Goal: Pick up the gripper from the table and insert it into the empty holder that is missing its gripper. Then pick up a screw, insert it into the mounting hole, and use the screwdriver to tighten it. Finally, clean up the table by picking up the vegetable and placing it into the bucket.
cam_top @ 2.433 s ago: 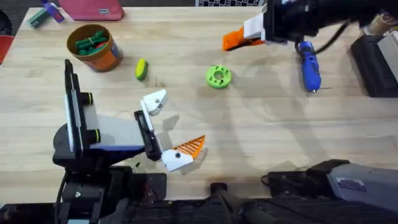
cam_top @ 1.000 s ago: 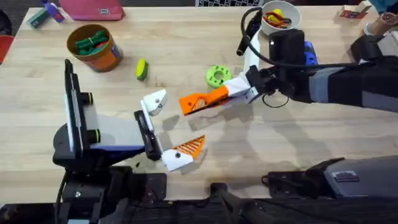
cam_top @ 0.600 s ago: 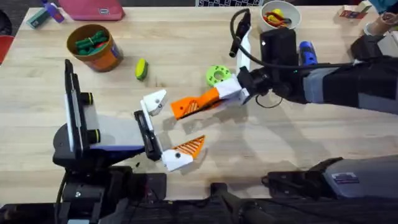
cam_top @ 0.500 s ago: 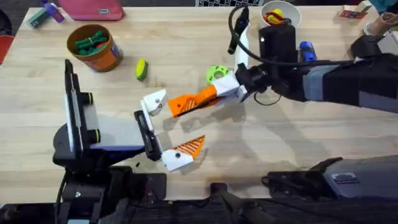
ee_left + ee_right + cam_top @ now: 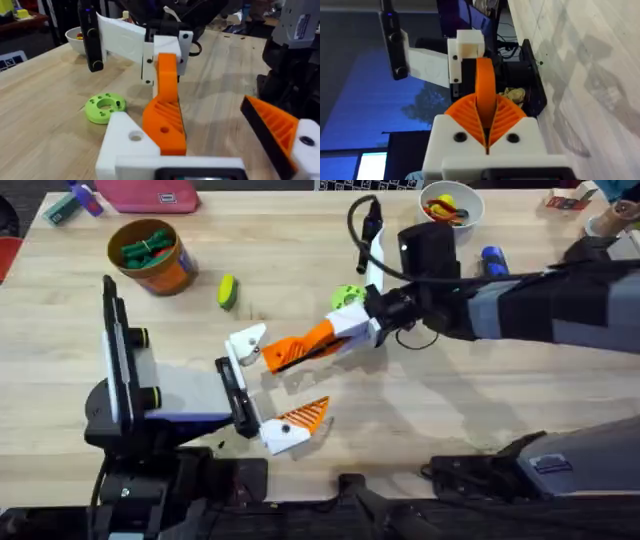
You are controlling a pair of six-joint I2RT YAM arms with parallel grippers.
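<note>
Overhead, a pale wooden table (image 5: 420,405) with visible grain is seen, with dark equipment along its lower edge and a red pouch (image 5: 147,194) at the upper left.

The loose orange gripper (image 5: 300,348), a ribbed plastic wedge, is held just left of centre, clenched between the orange ribbed pads of the right gripper (image 5: 328,338); its free end is brought against the bare white holder (image 5: 246,344) on the left arm's tip. The left wrist view shows the wedge (image 5: 165,120) beside that smooth white block (image 5: 125,145). The left gripper (image 5: 266,387) is spread wide, its other white block carrying a ribbed orange finger (image 5: 305,416) at lower centre.

A round green disc (image 5: 346,296) with holes lies just behind the right gripper. The yellow-green oval vegetable (image 5: 228,291) lies upper left of centre, the round orange bucket (image 5: 172,272) farther left, holding green pieces. The blue screwdriver (image 5: 491,262) is partly hidden behind the right arm at upper right, near a white bowl (image 5: 451,217).
</note>
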